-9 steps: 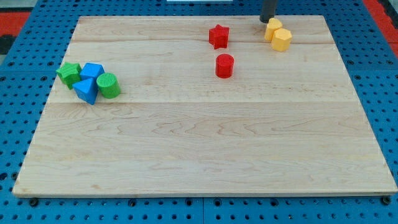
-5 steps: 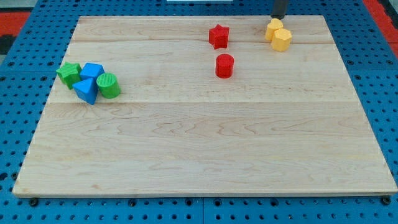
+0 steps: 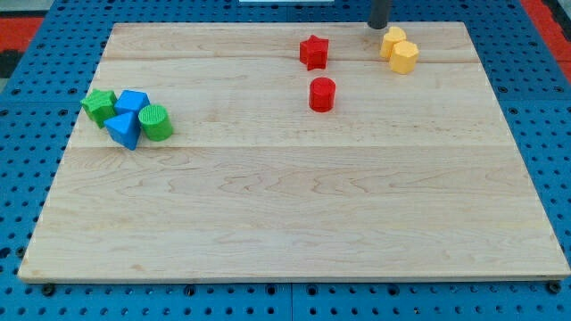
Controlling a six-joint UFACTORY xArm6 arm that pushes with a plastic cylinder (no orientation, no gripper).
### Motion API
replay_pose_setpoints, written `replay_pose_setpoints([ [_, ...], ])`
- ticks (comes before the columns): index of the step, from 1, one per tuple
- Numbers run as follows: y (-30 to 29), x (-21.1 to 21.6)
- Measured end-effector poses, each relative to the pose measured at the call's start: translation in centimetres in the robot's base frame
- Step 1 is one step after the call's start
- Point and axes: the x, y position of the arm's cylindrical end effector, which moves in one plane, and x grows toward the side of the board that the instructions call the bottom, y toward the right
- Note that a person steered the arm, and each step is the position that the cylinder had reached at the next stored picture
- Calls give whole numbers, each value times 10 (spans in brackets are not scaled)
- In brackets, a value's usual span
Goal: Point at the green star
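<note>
The green star lies at the view's left on the wooden board, touching a blue block. A blue triangular block and a green cylinder sit against that cluster. My tip is at the view's top edge of the board, far to the right of the green star and just left of the two yellow blocks. Only the rod's lower end shows.
A red star and a red cylinder lie at the top middle, left and below my tip. Blue pegboard surrounds the board.
My tip moved right along the board's top edge, then back left to a spot slightly left of where it began. No block has moved.
</note>
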Motion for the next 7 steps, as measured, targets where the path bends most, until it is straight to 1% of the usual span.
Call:
replay_pose_setpoints([
  [1,0,8],
  [2,-41,21],
  [4,-48,21],
  [5,-89,16],
  [7,-270,9],
])
